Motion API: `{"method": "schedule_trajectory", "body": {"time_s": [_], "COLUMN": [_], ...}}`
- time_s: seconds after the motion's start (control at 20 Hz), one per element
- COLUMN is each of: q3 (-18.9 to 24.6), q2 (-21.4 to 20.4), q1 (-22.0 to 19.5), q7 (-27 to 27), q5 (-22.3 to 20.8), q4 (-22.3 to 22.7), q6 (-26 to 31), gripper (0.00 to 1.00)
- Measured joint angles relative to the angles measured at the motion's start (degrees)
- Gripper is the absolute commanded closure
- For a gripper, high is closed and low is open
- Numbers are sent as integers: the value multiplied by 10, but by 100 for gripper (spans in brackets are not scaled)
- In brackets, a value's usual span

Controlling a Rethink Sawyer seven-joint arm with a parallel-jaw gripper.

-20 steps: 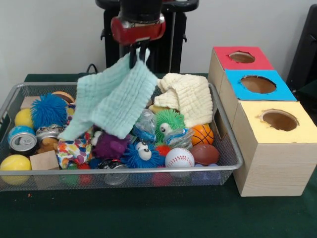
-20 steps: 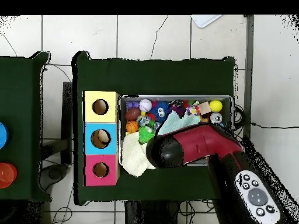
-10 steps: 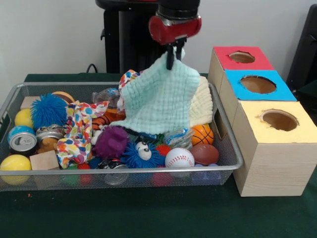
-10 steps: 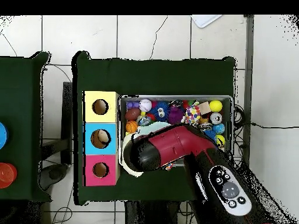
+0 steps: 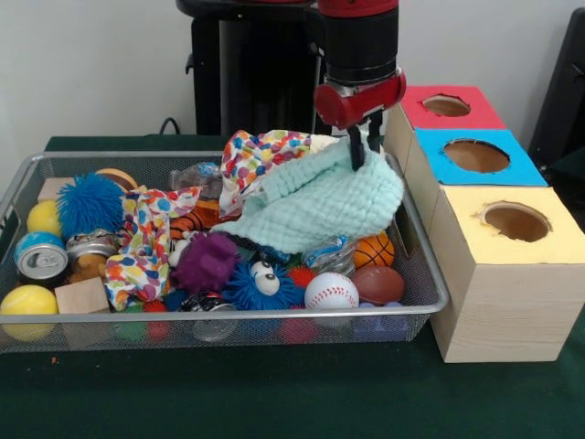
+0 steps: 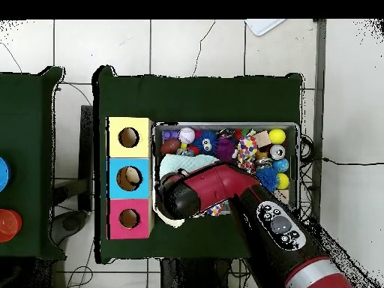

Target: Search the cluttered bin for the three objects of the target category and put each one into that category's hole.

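Note:
My gripper (image 5: 364, 146) hangs over the right end of the wire bin (image 5: 18, 187), beside the red-topped box. It is shut on a mint green cloth (image 5: 315, 203), pinching its top edge. The cloth sags onto the toys below and hides most of the cream cloth behind it. A polka-dot cloth (image 5: 260, 155) sticks up just left of it; a second one (image 5: 146, 238) lies further left. From above, the arm (image 6: 225, 191) covers the gripper, and the mint cloth (image 6: 178, 163) shows beside it. The red hole (image 5: 446, 105), blue hole (image 5: 475, 155) and yellow hole (image 5: 515, 221) stand right of the bin.
Packed into the bin are a baseball (image 5: 331, 291), a small basketball (image 5: 373, 247), a brown football (image 5: 377, 283), blue (image 5: 90, 203) and purple (image 5: 206, 263) fuzzy balls, a can (image 5: 39, 256), yellow balls (image 5: 27, 302) and a wooden block (image 5: 82, 295). The boxes (image 6: 129, 178) press against the bin's side.
The gripper carried the mint cloth from the bin's middle toward the boxes and came down. The cloth now rests crumpled on the toys, and the polka-dot cloths it covered are exposed.

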Motion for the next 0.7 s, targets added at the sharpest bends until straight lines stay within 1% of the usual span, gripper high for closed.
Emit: {"method": "schedule_trajectory", "body": {"time_s": [0.5, 0.7], "q3": [-11, -27], "q2": [-1, -13], "q1": [1, 9], "q7": [0, 0], "q5": [0, -1], "q4": [0, 0], "q6": [0, 5], "gripper": [0, 0]}}
